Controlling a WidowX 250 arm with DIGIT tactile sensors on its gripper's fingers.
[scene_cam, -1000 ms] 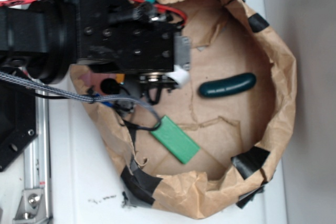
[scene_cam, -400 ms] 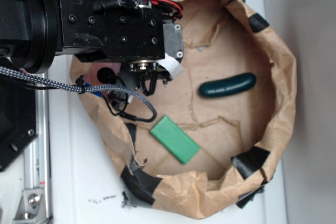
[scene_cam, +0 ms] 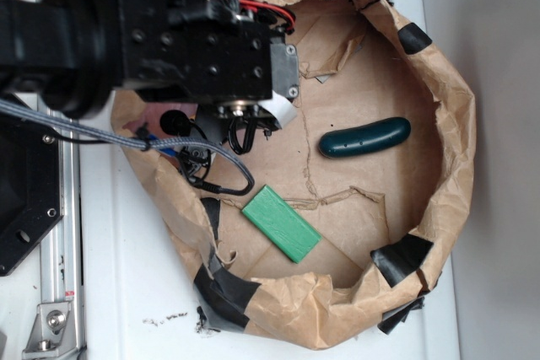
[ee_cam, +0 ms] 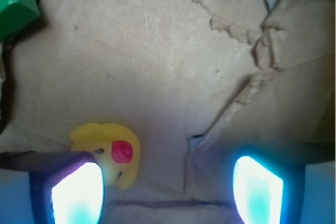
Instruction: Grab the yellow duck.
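In the wrist view the yellow duck [ee_cam: 113, 153] with its red-orange beak lies on the brown paper floor. It sits just inside the left fingertip [ee_cam: 79, 192], partly hidden behind it. The gripper [ee_cam: 168, 192] is open, its two bright fingertips wide apart, with nothing held between them. In the exterior view the black arm and gripper [scene_cam: 240, 120] hang over the left part of the paper-lined bin [scene_cam: 456, 149]. The duck is hidden under the arm there.
A green block [scene_cam: 281, 223] lies at the bin's front; its corner shows in the wrist view [ee_cam: 16, 1]. A dark green cucumber [scene_cam: 364, 137] lies at the right. Torn paper folds [ee_cam: 262, 51] rise on the floor. Cables [scene_cam: 211, 166] hang below the arm.
The arm has shifted up and slightly left over the bin's left side since a second ago. The green block and cucumber have not moved.
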